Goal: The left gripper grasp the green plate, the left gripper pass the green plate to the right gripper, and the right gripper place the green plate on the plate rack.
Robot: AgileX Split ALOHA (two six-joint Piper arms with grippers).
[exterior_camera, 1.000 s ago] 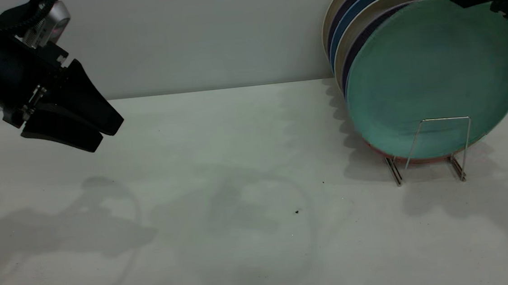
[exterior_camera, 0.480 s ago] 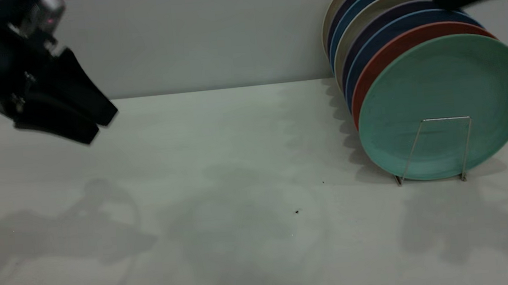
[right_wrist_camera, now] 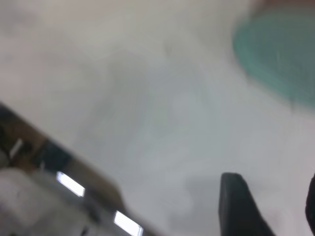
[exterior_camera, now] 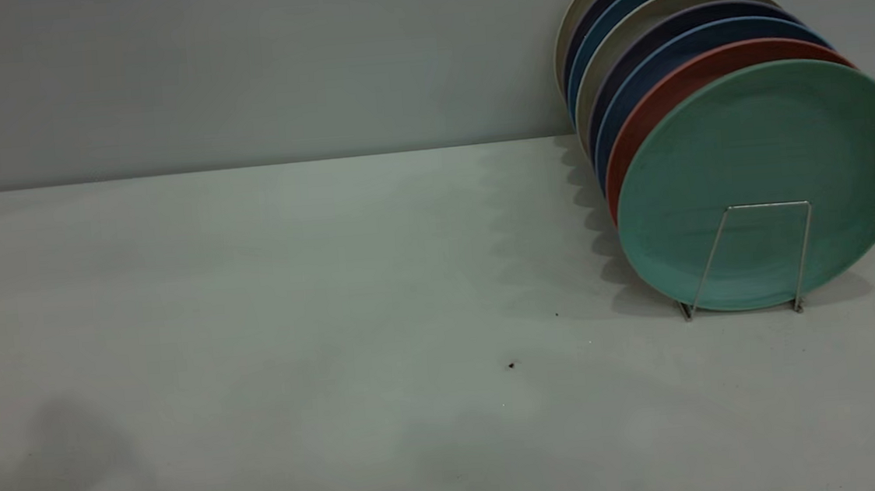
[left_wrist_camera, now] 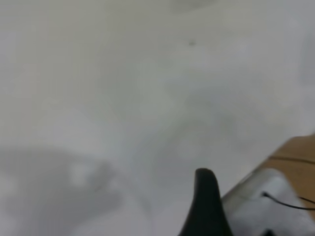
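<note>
- The round matte teal-green plate [exterior_camera: 764, 185] is standing unmoved in the thin silver wire rack [exterior_camera: 743, 260], near the worktop's [exterior_camera: 331, 285] far right corner.
- Both claws have gone from the exterior view.
- The left claw [left_wrist_camera: 205, 201] is showing one finger; it is spread wide.
- The right claw [right_wrist_camera: 275, 206] is hanging spread.

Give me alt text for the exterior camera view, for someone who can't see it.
A green plate stands on edge at the front of a row of plates in a silver wire plate rack on the right of a white table. Behind it stand a salmon-pink plate, then blue and cream ones. No robot arm is in view.
</note>
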